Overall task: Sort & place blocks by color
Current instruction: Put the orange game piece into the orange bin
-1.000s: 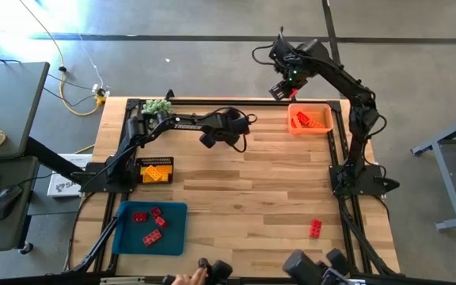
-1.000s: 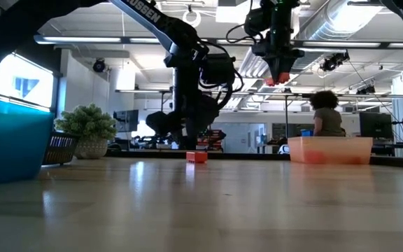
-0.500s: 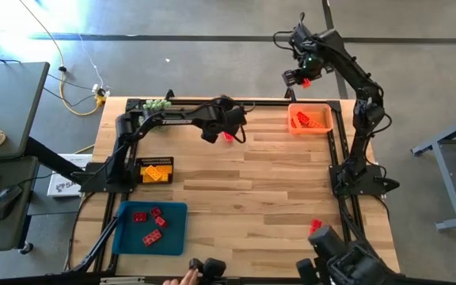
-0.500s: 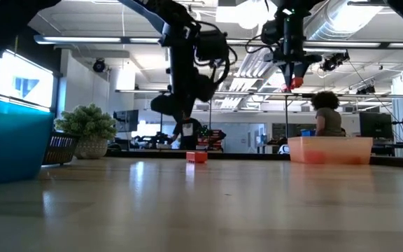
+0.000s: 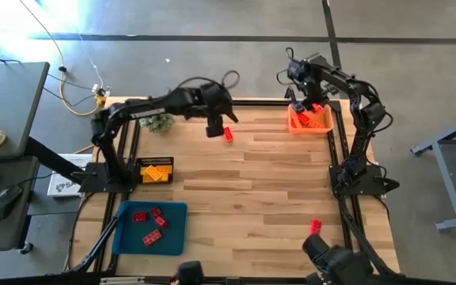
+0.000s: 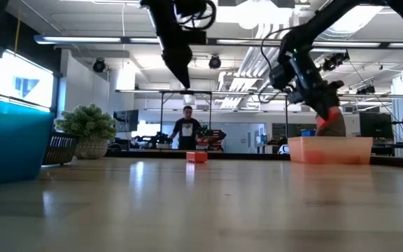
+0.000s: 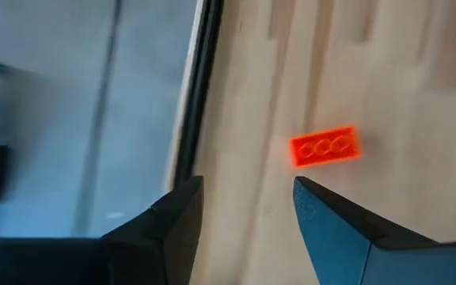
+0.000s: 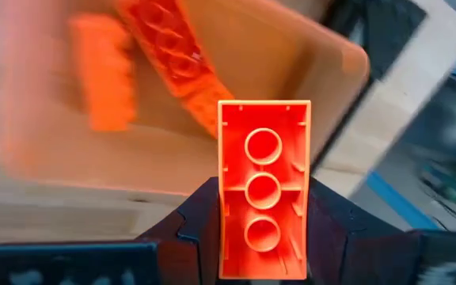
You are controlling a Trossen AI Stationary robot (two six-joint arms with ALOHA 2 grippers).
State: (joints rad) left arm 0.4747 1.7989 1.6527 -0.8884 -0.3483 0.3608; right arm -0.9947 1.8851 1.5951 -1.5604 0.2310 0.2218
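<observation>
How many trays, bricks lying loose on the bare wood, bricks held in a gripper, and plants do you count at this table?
Trays: 3 (blue tray, dark basket, orange tray)
Loose bricks on the wood: 2 (middle red brick, edge red brick)
Held brick in the right gripper: 1
Plant: 1
Total: 7

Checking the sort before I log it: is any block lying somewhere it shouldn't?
Two stand out. An orange-red block lies loose on the wood by the left gripper, whose jaws are open. A red block sits alone near the table's right edge, far from the blue tray holding the other reds.
</observation>
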